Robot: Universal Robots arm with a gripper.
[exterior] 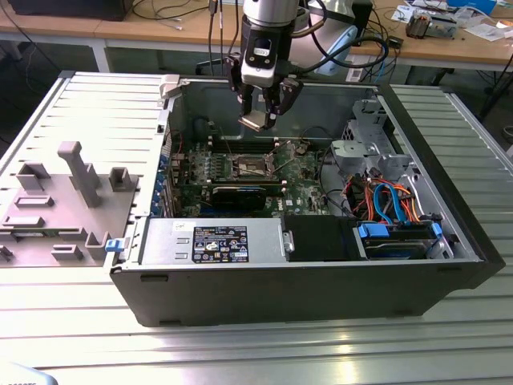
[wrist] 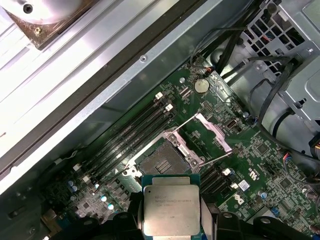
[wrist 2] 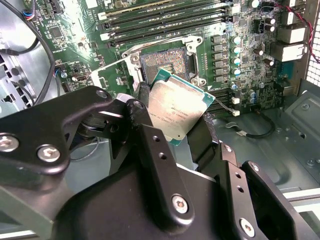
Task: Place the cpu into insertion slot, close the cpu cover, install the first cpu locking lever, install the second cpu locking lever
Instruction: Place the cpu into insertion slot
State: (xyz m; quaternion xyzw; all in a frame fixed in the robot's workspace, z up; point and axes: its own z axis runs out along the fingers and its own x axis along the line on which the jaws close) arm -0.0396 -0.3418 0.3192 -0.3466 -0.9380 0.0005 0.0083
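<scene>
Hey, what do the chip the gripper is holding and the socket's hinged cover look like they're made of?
The cpu: silvery-grey metal top with a dull brushed sheen that reflects light softly, seated on a green base, probably circuit-board laminate. The cpu cover: thin bare sheet metal, likely steel, going by its bright silver edges and flat stamped frame shape.

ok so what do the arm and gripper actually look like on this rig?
The arm ends in a silver-grey cylindrical wrist above a black gripper body that carries a pale label. Black cables loop off beside it. In the second wrist view the fingers are matte black jointed bars, fastened with silver screws.
</scene>
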